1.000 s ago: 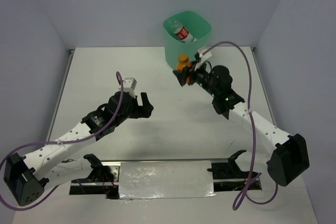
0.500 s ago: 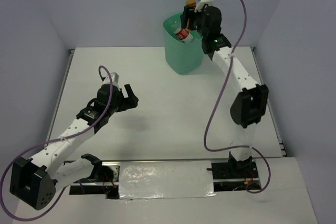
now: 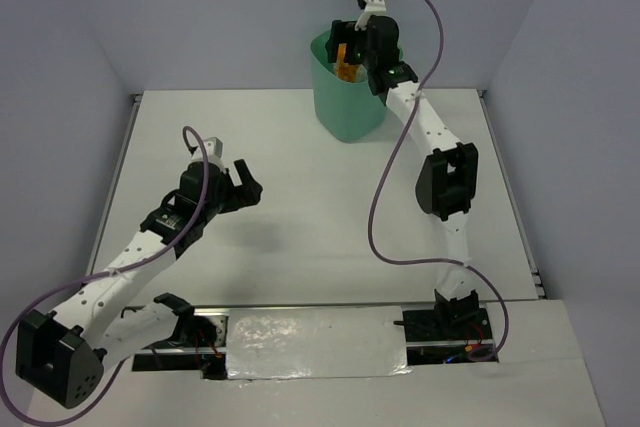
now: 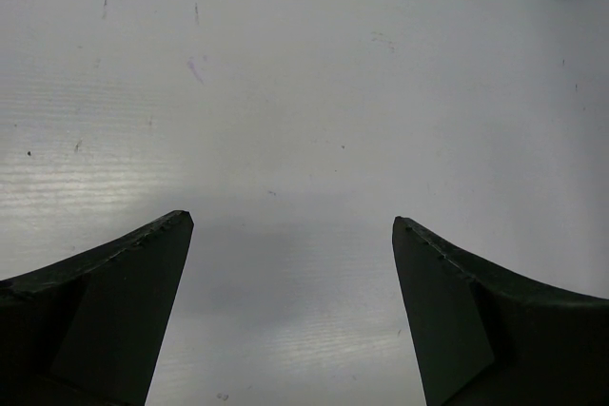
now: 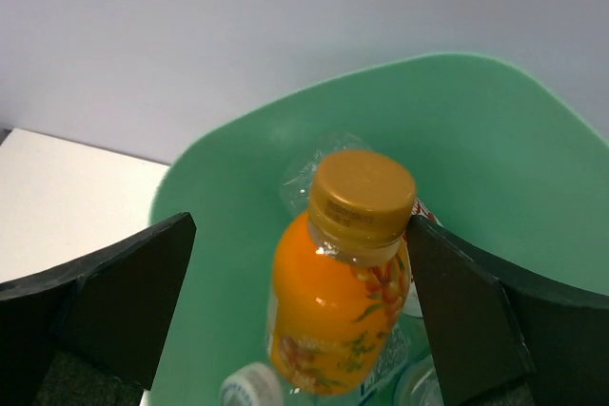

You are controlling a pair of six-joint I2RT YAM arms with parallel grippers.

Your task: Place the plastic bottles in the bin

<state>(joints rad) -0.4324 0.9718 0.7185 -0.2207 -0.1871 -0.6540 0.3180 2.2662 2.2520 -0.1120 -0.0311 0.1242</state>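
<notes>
The right gripper (image 5: pixel 300 223) hangs over the mouth of the bin (image 5: pixel 495 140), its jaws spread wide and gripping nothing. Between its fingers (image 5: pixel 124 301) sits the orange-capped bottle (image 5: pixel 338 301) – tilted, cap uppermost, body full of orange liquid and already below the bin's rim. The gap is plainly wider than the bottle. One finger stands well clear of it, while the cap lies just beside the other, and whether they touch cannot be told.

Under and around it, inside the bin, lie other clear bottles (image 5: pixel 314 173): a white cap, a crumpled clear body and a scrap of red-and-white label show.

From above, the right arm reaches to the far edge of the table (image 3: pixel 320 217), where the bin (image 3: pixel 350 112) stands.

The left gripper (image 4: pixel 290 221) is well apart from all this – jaws wide, empty, hanging over bare white table (image 4: pixel 285 92), with a corner of the bin at the upper edge of its wrist view.
</notes>
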